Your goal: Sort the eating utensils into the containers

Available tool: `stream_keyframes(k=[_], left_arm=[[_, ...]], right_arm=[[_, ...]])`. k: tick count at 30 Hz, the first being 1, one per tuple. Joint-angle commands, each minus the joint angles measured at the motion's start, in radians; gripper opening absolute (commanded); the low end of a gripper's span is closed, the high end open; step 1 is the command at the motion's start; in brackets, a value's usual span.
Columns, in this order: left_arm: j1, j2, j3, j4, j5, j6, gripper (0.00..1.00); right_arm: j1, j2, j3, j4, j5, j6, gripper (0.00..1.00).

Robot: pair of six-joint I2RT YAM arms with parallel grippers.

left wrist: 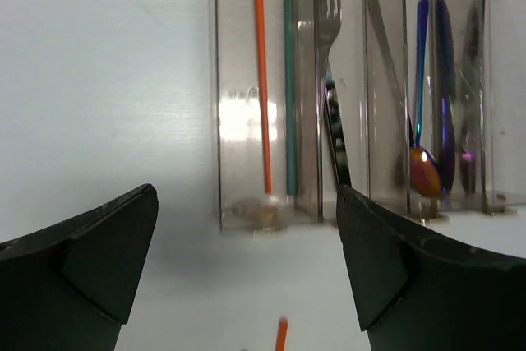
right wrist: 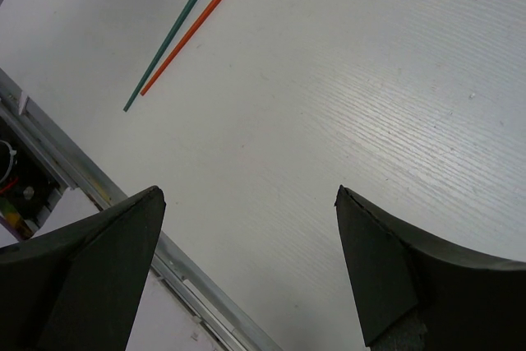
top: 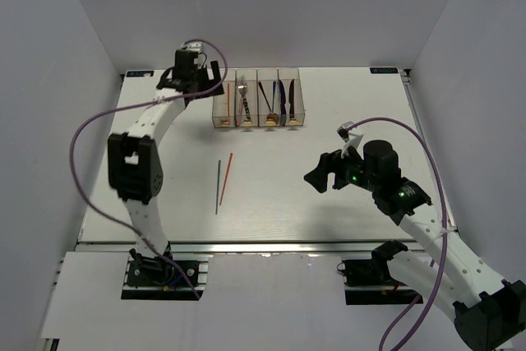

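Left arm (top: pixel 152 133): stretched toward the far left part of the table (top: pixel 362 121), its wrist close to the left end of the containers (top: pixel 302 98).
Left gripper (left wrist: pixel 246 195): released; its dark fingers (left wrist: pixel 90 260) are spread wide with nothing between them, looking down on the row of bins and touching none of them.
Teal chopstick on the table (top: pixel 218 187): lies flat on the bare tabletop in front of the containers, well apart from them.
Red chopstick on the table (top: pixel 226 178): just beside the teal one on its right, the far ends spread a little and the near ends close together.
First bin (left wrist: pixel 234 55): leftmost of the four; holds a red chopstick (left wrist: pixel 261 88) and a teal chopstick (left wrist: pixel 289 96) side by side, their ends down near the gold spot (left wrist: pixel 261 213).
Second bin (top: pixel 245 119): holds a silver fork (left wrist: pixel 329 6), tines away from the gold spot, with a darker handle (left wrist: pixel 337 141) leaning against it.
Third and fourth bins: an iridescent spoon (left wrist: pixel 423 166) on a thin blue handle, a grey handle (left wrist: pixel 385 47) and dark blue knives (left wrist: pixel 444 80). From the wrist view I cannot tell exactly which piece sits in which of these two.
Right gripper (right wrist: pixel 249 193): released, fingers (right wrist: pixel 394 269) wide apart and holding nothing, hanging over bare table to the right of the two loose chopsticks and nearer than the containers.
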Motion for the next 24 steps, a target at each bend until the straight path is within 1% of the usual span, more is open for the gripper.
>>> stream_keyframes(k=[1,2,3,4,5,6,9,10,11,12,13,16,18,21,24], left_arm=[[-0.018,-0.339,-0.245,0.057,-0.063,-0.058,0.98],[-0.040,-0.399,-0.335,0.084,-0.073,-0.061,0.98],[-0.051,-0.492,-0.479,0.094,-0.092,-0.077,0.96],[-0.062,-0.527,-0.533,0.080,-0.121,-0.088,0.87],[-0.088,-0.556,-0.582,0.071,-0.173,-0.103,0.83],[-0.097,-0.602,-0.662,0.059,-0.197,-0.113,0.80],[-0.137,-0.638,-0.747,0.042,-0.213,-0.137,0.63],[-0.156,-0.645,-0.773,0.027,-0.212,-0.140,0.62],[-0.197,-0.648,-0.785,0.019,-0.224,-0.143,0.59],[-0.223,-0.651,-0.814,0.019,-0.277,-0.150,0.58],[-0.245,-0.661,-0.834,0.026,-0.299,-0.150,0.58],[-0.254,-0.650,-0.905,0.052,-0.304,-0.166,0.58],[-0.254,-0.638,-0.925,0.077,-0.285,-0.176,0.58],[-0.254,-0.599,-0.950,0.137,-0.204,-0.177,0.58],[-0.257,-0.557,-0.960,0.151,-0.215,-0.182,0.58]], right_arm=[[0.000,-0.017,0.041,0.025,0.042,0.024,0.89],[0.001,-0.019,0.035,0.031,0.031,0.027,0.89],[0.001,-0.019,0.032,0.034,0.011,0.030,0.89],[0.001,-0.017,0.029,0.039,0.002,0.036,0.89],[0.001,-0.015,0.023,0.038,-0.006,0.039,0.89],[0.001,-0.017,0.020,0.035,-0.017,0.041,0.89],[0.001,-0.028,-0.005,0.039,-0.021,0.053,0.89],[0.003,-0.028,-0.011,0.042,-0.021,0.055,0.89],[0.001,-0.029,-0.020,0.051,-0.023,0.055,0.89],[0.000,-0.019,-0.031,0.053,-0.021,0.055,0.89],[0.001,-0.008,-0.034,0.050,-0.021,0.055,0.89],[0.001,0.017,-0.046,0.039,-0.041,0.052,0.89],[0.001,0.008,-0.055,0.050,-0.041,0.055,0.89],[0.001,0.001,-0.061,0.051,-0.034,0.050,0.89],[0.001,0.021,-0.052,0.041,-0.037,0.032,0.89]])
